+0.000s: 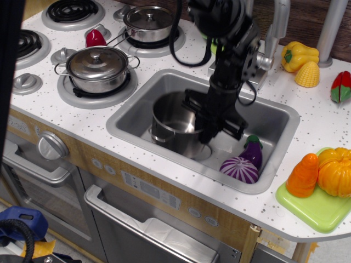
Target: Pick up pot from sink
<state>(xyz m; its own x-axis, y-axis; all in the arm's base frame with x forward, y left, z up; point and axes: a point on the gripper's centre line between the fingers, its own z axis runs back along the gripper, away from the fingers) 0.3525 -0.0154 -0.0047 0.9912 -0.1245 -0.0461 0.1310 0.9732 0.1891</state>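
A: How many pots are counted?

B: Three steel ones. One open pot [174,125] is seen inside the sink [137,107], toward its left half; two lidded ones are set on the stove, a squat lidded pot [98,67] in front and a smaller lidded pan [149,23] behind.

A: And the gripper?

B: One black gripper [211,121] is lowered into the sink at the pot's right rim. The rim appears to be pinched between the fingers, one finger inside the pot and one outside.

A: What else is counted in the basin?

B: Two purple toys in the right front corner: a striped onion [239,168] and an eggplant [253,152], touching each other and apart from the pot.

A: What room is left?

B: Bare basin floor is seen right of the pot. The pot's front wall is close to the sink's front edge.
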